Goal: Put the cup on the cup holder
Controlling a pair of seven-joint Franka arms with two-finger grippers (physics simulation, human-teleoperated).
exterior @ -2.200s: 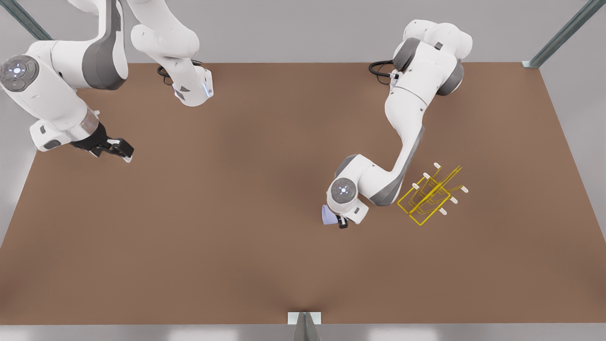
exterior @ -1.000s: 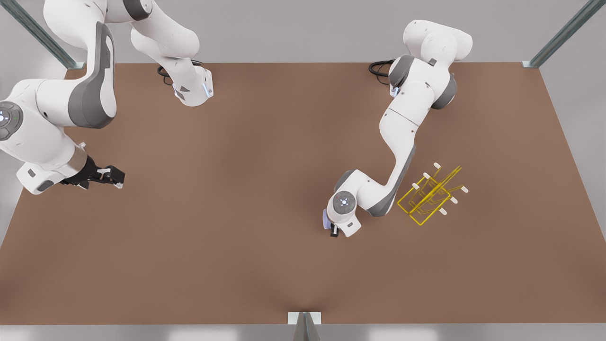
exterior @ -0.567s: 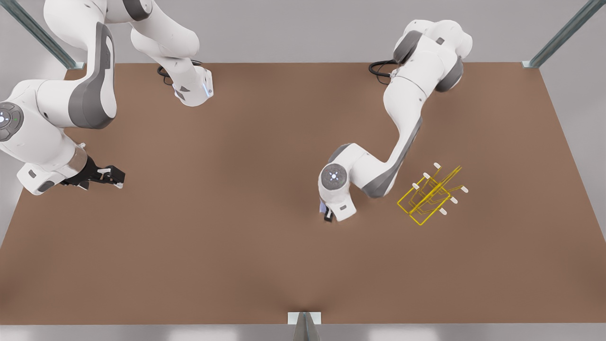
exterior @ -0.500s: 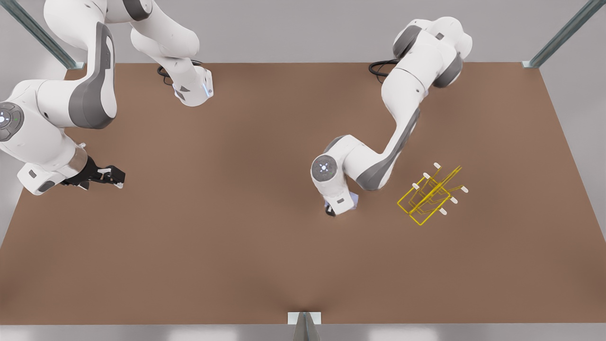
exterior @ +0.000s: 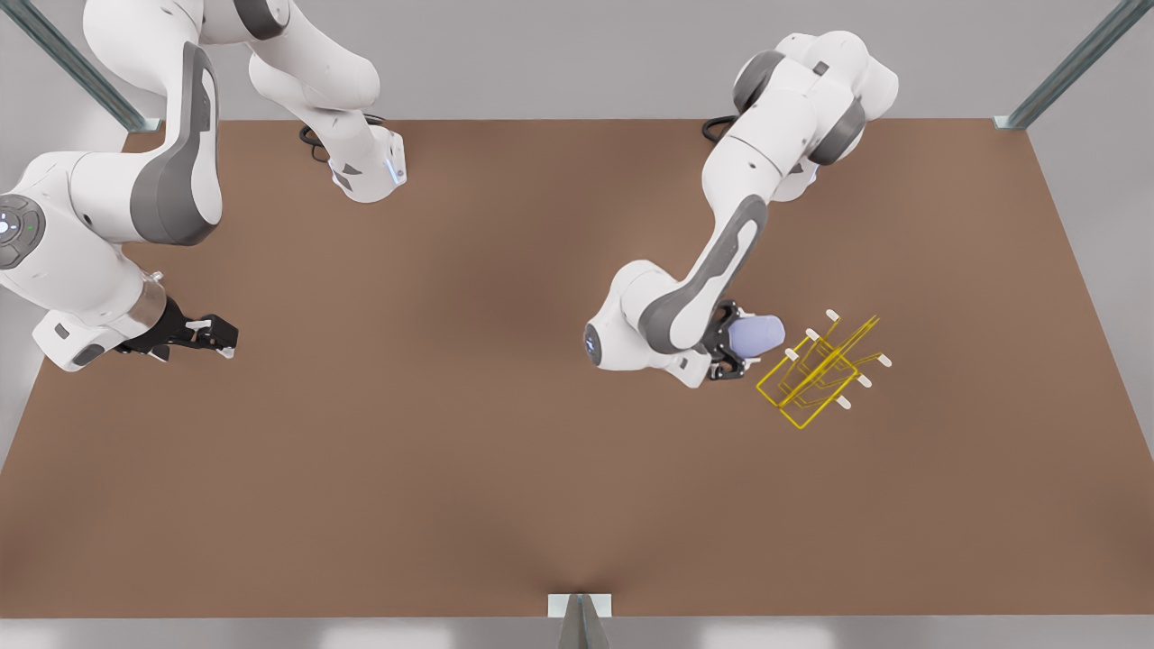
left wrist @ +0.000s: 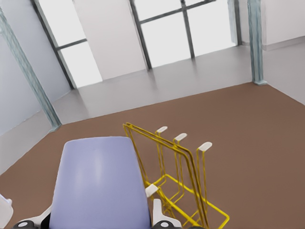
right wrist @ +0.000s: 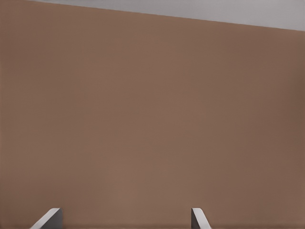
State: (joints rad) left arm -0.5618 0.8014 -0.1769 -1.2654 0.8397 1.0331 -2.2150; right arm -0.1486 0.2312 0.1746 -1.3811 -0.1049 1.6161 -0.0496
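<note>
Smooth matt cup [exterior: 755, 334], thin glossy wire cup holder [exterior: 819, 371], matt brown table [exterior: 451, 433].

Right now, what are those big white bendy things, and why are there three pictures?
They are two robot arms standing on a brown table, each ending in a two-finger pincher called a gripper. One picture looks down from above. The other two come from little cameras on the arms' wrists.

The left gripper, on the front view's right, is shut on a purple cup, held sideways in the air. Its wrist camera sees the cup close up, and behind it the yellow wire cup holder. From above, the holder stands on the table beside the cup.

The right gripper waits, open, over the other side of the table. Its camera sees the fingertips and bare table.
</note>
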